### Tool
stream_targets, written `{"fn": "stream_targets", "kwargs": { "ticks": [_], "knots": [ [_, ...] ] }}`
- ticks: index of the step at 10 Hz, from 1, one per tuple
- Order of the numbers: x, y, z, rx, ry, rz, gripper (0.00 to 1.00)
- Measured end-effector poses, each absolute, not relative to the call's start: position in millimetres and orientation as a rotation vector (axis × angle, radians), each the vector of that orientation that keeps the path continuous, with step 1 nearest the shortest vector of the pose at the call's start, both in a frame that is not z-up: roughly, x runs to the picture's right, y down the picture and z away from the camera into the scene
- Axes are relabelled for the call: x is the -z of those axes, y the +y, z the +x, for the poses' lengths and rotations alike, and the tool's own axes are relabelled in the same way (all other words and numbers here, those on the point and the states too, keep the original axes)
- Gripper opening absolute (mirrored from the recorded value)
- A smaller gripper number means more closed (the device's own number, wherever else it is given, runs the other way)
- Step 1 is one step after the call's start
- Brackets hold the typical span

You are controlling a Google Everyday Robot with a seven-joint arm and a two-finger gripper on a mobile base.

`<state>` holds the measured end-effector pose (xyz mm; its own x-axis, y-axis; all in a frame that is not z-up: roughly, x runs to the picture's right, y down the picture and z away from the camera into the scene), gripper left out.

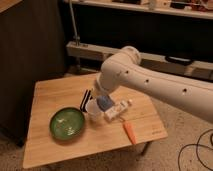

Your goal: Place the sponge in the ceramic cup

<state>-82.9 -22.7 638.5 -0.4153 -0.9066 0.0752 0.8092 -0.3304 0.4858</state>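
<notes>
A blue sponge (103,103) hangs just above the right rim of the white ceramic cup (93,109), which stands upright near the middle of the wooden table (45,100). My gripper (103,98) is at the end of the big white arm that comes in from the right and bends down over the cup. It is shut on the sponge. The arm's wrist hides most of the fingers and the back of the cup.
A green bowl (67,123) sits left of the cup, almost touching it. An orange carrot (130,131) lies to the front right. A white oblong object (118,110) lies right of the cup. Two black bars (87,97) stick up just behind the cup.
</notes>
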Motion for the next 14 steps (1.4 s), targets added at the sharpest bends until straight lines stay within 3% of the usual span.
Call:
{"fn": "stream_targets", "kwargs": {
  "ticks": [5,9,12,14],
  "knots": [
    [-683,-8,-123,1.932,-0.536,0.402,0.0],
    [-733,5,-112,1.929,-0.56,0.386,0.0],
    [-743,7,-109,1.914,-0.611,0.353,0.0],
    [-746,14,-106,1.916,-0.627,0.346,0.12]
  ]
}}
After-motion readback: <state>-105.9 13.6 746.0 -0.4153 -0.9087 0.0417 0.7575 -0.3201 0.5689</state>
